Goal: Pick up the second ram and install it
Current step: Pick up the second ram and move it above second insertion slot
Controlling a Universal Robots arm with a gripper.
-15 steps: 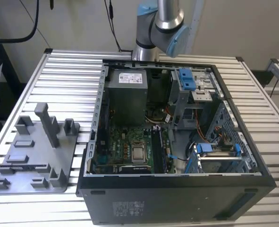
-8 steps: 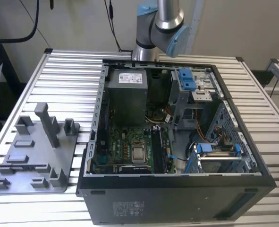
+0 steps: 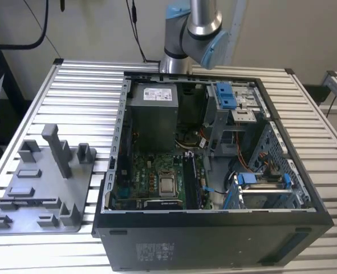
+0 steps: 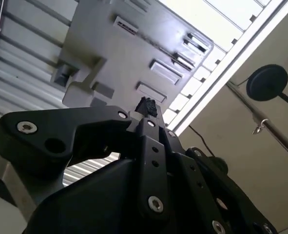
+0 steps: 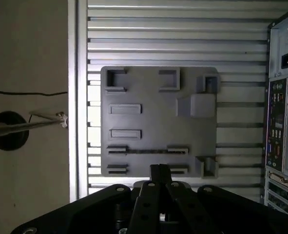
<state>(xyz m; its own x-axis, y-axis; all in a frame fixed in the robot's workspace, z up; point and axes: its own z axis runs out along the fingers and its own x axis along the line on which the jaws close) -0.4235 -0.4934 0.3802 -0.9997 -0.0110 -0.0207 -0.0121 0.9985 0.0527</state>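
**Q:** Over the grey tray (image 5: pixel 153 122) on the slatted table (image 5: pixel 182 29), seen in the first wrist view, where is the ram (image 5: pixel 148 151)?

**A:** Apparently it is the thin dark strip seated between two end brackets, though it is too slim to be sure. It lies just ahead of the fingers (image 5: pixel 155 173), apart from them.

**Q:** Its long axis?

**A:** Along the table's slats, pointing toward the case (image 5: pixel 282 97) and crosswise to the fingers' reach.

**Q:** And the fingers?

**A:** Pressed together, with nothing visible between them. In the exterior view the arm (image 3: pixel 194 25) rises beyond the case.
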